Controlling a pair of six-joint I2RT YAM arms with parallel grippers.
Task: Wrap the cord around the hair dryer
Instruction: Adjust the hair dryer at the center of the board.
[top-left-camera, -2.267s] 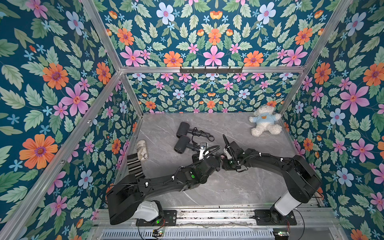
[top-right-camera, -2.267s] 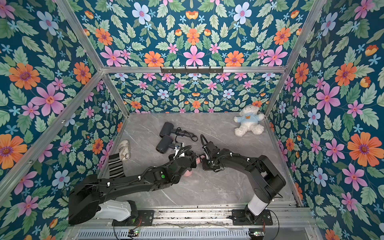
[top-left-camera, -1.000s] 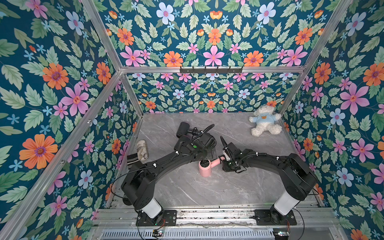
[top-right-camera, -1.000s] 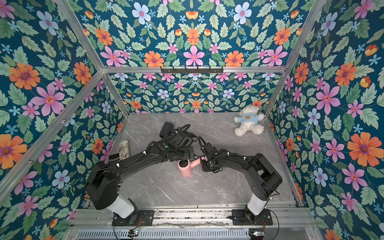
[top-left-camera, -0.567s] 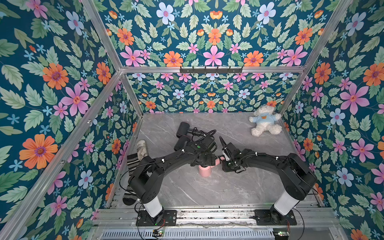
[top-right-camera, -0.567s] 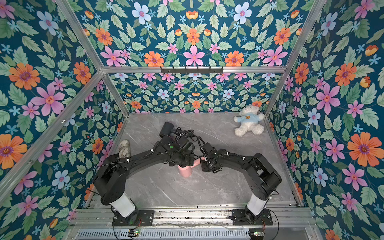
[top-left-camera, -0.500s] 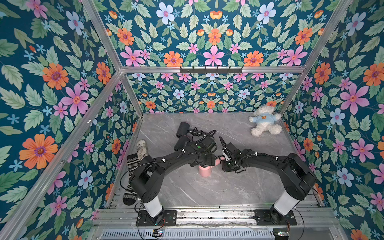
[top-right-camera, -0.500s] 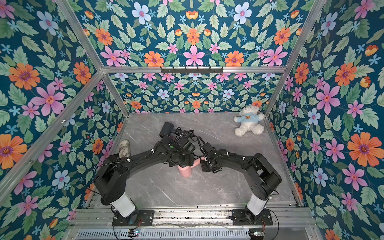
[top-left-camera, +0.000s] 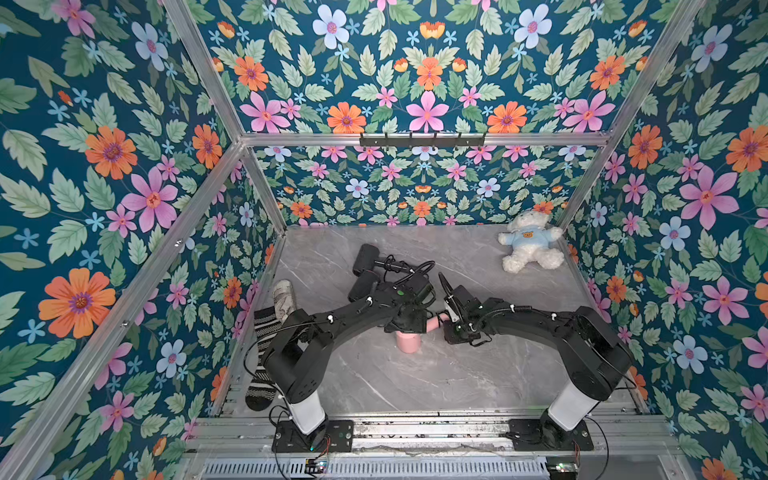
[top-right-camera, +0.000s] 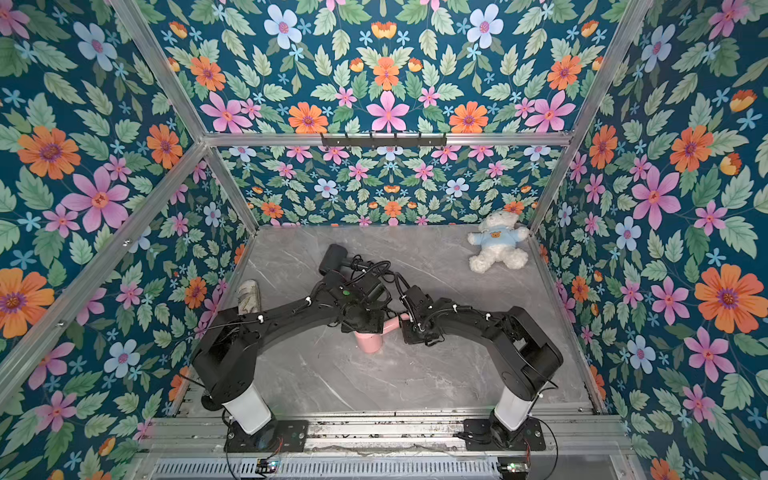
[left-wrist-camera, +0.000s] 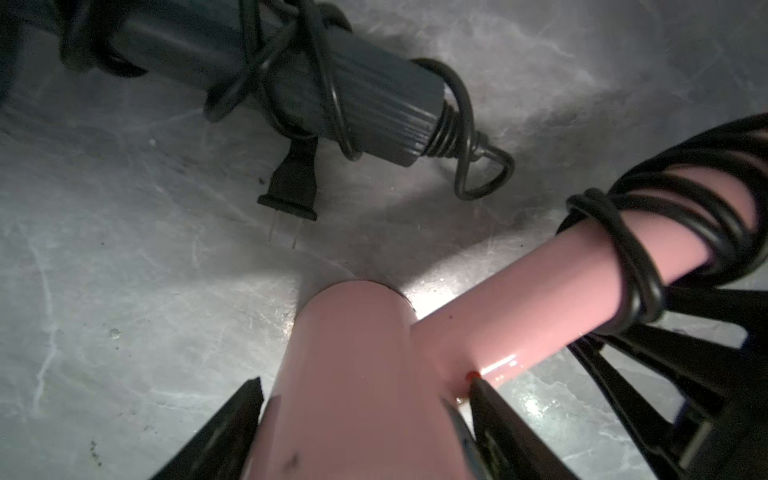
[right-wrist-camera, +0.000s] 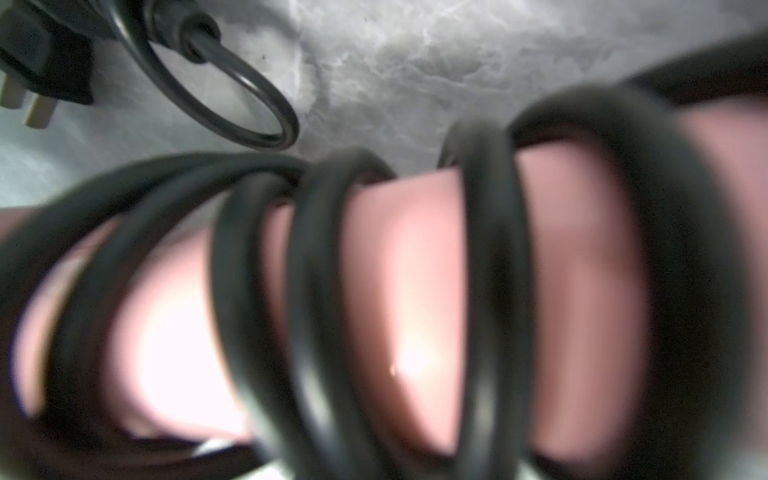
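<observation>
Left fingers (left-wrist-camera: 224, 432) closing onto pink hair dryer (left-wrist-camera: 353, 374).

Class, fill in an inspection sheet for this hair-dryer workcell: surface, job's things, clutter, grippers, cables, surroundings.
Surface: grey marbled tabletop, a few dark specks.
Job's things: pink hair dryer, barrel pointing at the table; black cord coiled several times around its handle.
Clutter: dark hair dryer, cord wrapped, plug on the table; teddy bear in the back corner; striped sock and pale sock by the side wall.
Grippers: left gripper closing on the pink barrel; right gripper appears closed on the corded handle.
Cables: wiring tied along the forearms.
Surroundings: floral walls, aluminium frame, hook rack on the back wall.
</observation>
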